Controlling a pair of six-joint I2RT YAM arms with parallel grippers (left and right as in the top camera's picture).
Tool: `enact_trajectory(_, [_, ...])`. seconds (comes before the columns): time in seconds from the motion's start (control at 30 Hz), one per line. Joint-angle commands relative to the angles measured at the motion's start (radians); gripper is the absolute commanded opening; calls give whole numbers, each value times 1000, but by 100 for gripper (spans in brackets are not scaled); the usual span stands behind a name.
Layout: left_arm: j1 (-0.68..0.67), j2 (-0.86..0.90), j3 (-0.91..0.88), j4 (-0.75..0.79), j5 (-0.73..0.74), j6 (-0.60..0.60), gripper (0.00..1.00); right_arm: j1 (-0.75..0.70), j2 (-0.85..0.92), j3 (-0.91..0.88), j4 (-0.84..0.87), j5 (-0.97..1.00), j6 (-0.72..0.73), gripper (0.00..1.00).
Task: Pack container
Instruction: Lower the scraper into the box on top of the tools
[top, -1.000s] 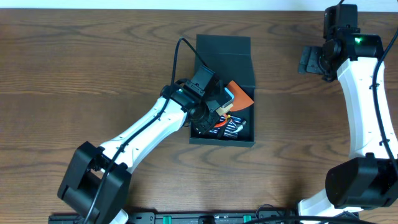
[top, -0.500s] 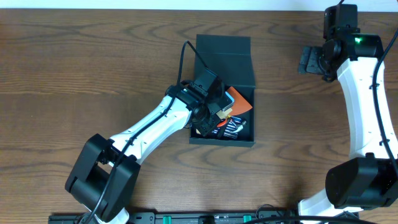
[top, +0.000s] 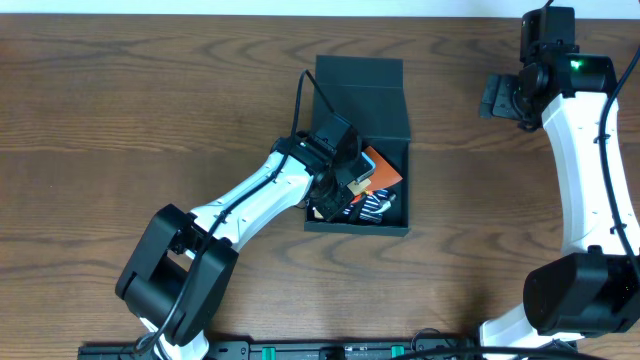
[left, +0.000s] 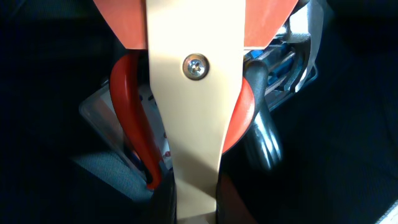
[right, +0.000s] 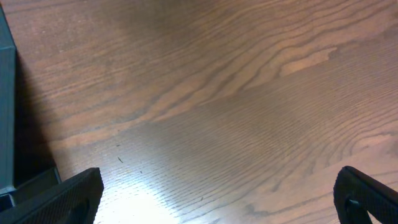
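The dark teal container stands at the table's middle with its flap lid open to the far side. My left gripper is inside it, shut on an orange-bladed scraper with a cream handle. In the left wrist view the scraper hangs straight out from my fingers over red-handled pliers and a dark-handled tool lying in the box. My right gripper is open and empty over bare wood at the far right.
Several hand tools and a plastic package fill the box floor. The container's edge shows at the left of the right wrist view. The wooden table surrounds the box.
My left gripper has moved a little deeper into the container, and the orange scraper has dropped lower inside it. The right arm has not moved.
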Motion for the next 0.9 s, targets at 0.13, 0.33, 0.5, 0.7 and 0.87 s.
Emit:
enact_trajectory(0.13, [-2,7,33,2,13,20,17,-2,-4,19,0,3,14,99])
enact_trajectory(0.33, [-2,-6,34,1,13,20,40,-2,-4,19,0,3,14,99])
enact_trajectory(0.5, [0,-38,39,1,-7,20,50,-2,-4,19,0,3,14,99])
enact_trajectory(0.7, [0,-93,59,0,-48,16,51,-2,-4,19,0,3,14,99])
enact_trajectory(0.87, [0,-155,113,-4,-71,-30,51,-2,-4,19,0,3,14,99])
